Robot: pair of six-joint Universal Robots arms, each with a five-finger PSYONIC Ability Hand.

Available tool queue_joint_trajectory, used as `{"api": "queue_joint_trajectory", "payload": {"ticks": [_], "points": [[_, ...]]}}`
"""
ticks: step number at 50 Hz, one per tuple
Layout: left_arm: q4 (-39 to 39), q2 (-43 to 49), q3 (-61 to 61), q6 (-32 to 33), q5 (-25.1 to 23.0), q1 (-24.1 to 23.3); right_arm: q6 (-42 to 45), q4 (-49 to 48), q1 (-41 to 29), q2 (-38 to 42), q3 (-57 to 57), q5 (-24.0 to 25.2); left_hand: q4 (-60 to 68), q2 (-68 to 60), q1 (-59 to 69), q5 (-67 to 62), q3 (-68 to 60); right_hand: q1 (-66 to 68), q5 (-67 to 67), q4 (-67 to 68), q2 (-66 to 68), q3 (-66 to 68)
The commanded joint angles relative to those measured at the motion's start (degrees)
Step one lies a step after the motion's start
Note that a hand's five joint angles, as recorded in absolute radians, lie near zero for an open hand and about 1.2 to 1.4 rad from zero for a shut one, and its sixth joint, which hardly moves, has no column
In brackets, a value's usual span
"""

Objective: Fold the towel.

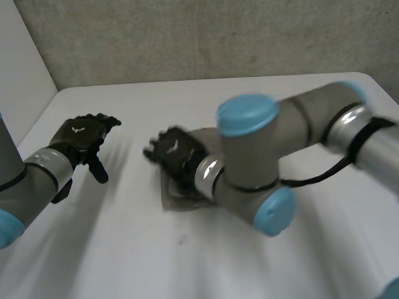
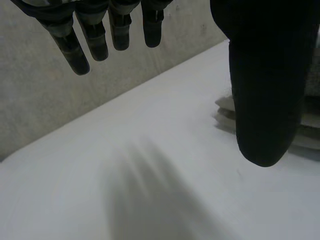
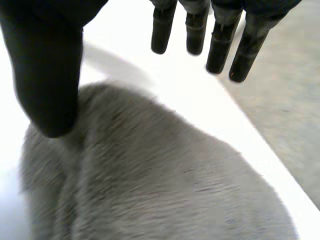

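A grey towel (image 3: 165, 185) lies folded small on the white table (image 1: 125, 259), mostly hidden under my right arm in the head view, where its edge (image 1: 172, 202) peeks out. My right hand (image 1: 175, 152) hovers just above the towel, fingers (image 3: 220, 45) straight and spread, thumb (image 3: 47, 85) apart from them, nothing held. My left hand (image 1: 83, 138) is held above the table's left part, open and empty, with fingers (image 2: 100, 35) extended. Past its thumb (image 2: 265, 85) in the left wrist view, the folded towel's layered edge (image 2: 227, 112) lies on the table.
A grey concrete wall (image 1: 214, 29) runs behind the table's far edge. My right arm's elbow (image 1: 250, 160) reaches across the middle of the table. Bare white table lies between the two hands and in front of them.
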State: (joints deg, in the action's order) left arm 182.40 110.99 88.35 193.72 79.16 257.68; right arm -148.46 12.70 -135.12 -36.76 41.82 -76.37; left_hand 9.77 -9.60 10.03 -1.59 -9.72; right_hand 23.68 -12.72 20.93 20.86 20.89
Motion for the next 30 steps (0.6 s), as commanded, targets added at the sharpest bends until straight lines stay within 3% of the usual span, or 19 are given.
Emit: {"api": "queue_joint_trajectory", "payload": {"ticks": [1, 6, 12, 17, 23, 30], "points": [[-0.4, 0.0, -4.4, -1.3, 0.3, -2.1, -16.5, -6.7, 7.1, -14.1, 12.9, 0.1, 1.5, -1.6, 1.2, 0.4, -1.5, -13.7, 12.7, -10.9, -10.9, -10.9], [-0.6, 0.8, -10.1, -8.4, 0.5, -6.8, -19.9, -9.1, 13.3, -21.3, 23.4, -0.1, 2.3, -2.5, 2.0, -0.5, -2.3, -13.7, 12.7, -10.9, -10.9, -10.9], [-0.8, 3.8, -15.3, -14.3, 0.7, -10.8, -25.9, -8.8, 18.0, -22.1, 26.6, -0.1, 3.0, -3.1, 2.7, -1.1, -3.0, -13.7, 12.7, -10.9, -10.9, -10.9], [-3.9, 12.3, -23.6, -19.9, 1.1, -18.6, -32.9, -7.9, 22.2, -22.0, 27.3, -0.1, 3.5, -3.6, 3.2, -1.7, -3.5, -13.7, 12.7, -10.9, -10.9, -10.9], [-5.6, 17.9, -28.1, -20.9, 1.5, -21.1, -34.4, -7.2, 23.3, -21.5, 27.5, 0.2, 3.5, -3.6, 3.2, -1.7, -3.5, -13.7, 12.7, -10.9, -10.9, -10.9], [-5.7, 24.5, -32.1, -20.4, 7.0, -21.3, -34.4, -7.2, 22.4, -19.1, 25.7, 0.4, 3.6, -3.8, 3.4, -1.8, -3.7, -13.7, 12.7, -10.9, -10.9, -10.9]]}}
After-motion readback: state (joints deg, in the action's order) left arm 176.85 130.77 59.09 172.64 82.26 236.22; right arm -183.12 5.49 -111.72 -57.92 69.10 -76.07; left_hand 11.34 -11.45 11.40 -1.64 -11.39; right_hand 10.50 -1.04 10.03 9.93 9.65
